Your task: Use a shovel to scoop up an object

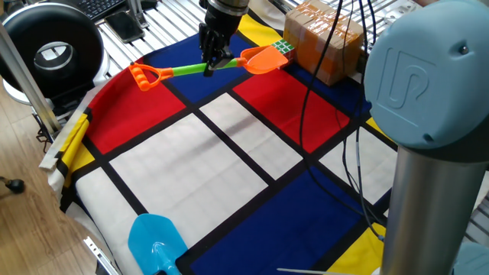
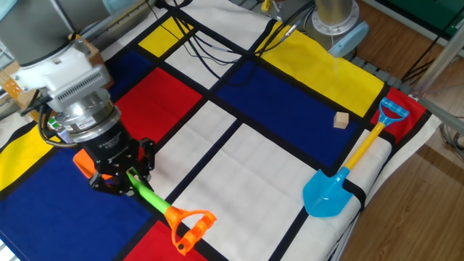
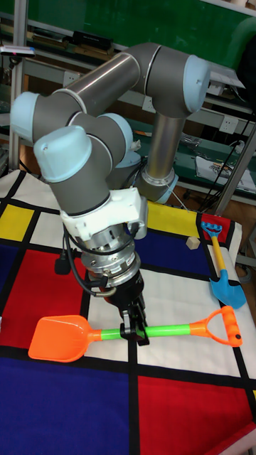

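My gripper is shut on the lime-green shaft of the shovel, about mid-length. The orange blade points at the object, a small green-and-white cube that sits at the blade's tip. In the other fixed view my gripper holds the shaft, with the blade behind the fingers and the D-handle toward the camera; the wrist hides the cube. The tall fixed view shows my gripper on the shaft, and the blade is empty.
A brown cardboard box stands just behind the cube. A light-blue shovel lies at the cloth's near side, with a small wooden block near it. Cables trail across the checkered cloth. The arm's base is close by.
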